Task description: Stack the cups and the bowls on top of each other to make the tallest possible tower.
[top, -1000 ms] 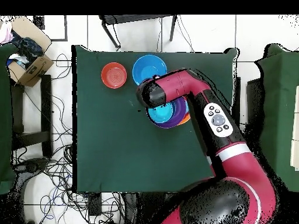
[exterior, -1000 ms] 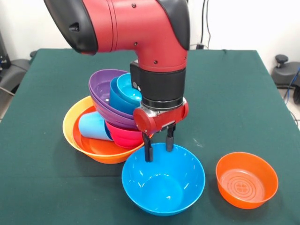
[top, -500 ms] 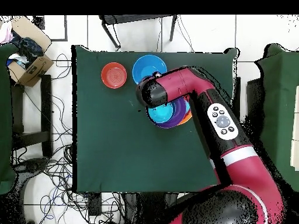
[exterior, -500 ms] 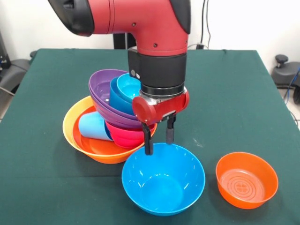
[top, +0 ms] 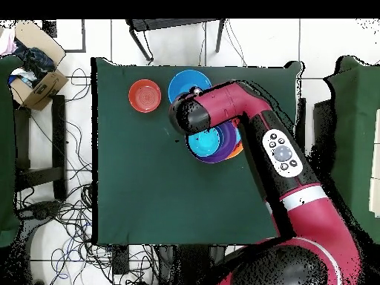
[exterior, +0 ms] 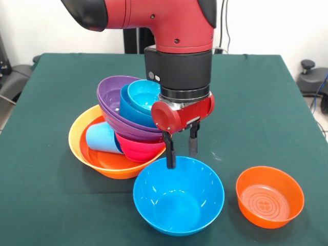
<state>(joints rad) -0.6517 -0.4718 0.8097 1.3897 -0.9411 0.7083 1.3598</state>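
Observation:
The tower (exterior: 128, 120) leans in the large orange bowl (exterior: 82, 146): a magenta bowl (exterior: 137, 149), purple bowls (exterior: 114, 95), a blue bowl (exterior: 129, 106) and a cyan bowl (exterior: 146, 94) on top. The light blue cup (exterior: 102, 138) lies on its side in the orange bowl. My gripper (exterior: 182, 151) is open just above the far rim of a separate blue bowl (exterior: 178, 199), one finger inside the rim and one behind it, holding nothing. In the overhead view the wrist (top: 190, 115) hides the gripper between the blue bowl (top: 184, 80) and the pile (top: 214, 144).
A small orange bowl (exterior: 270, 196) stands alone to the right of the blue bowl; it also shows in the overhead view (top: 145, 95). The green table (exterior: 256, 102) extends behind and to the right. A cardboard box (top: 33, 74) sits off the table.
My gripper has risen a little out of the blue bowl and shifted right in the front view. It stays open. The bowls have not moved.

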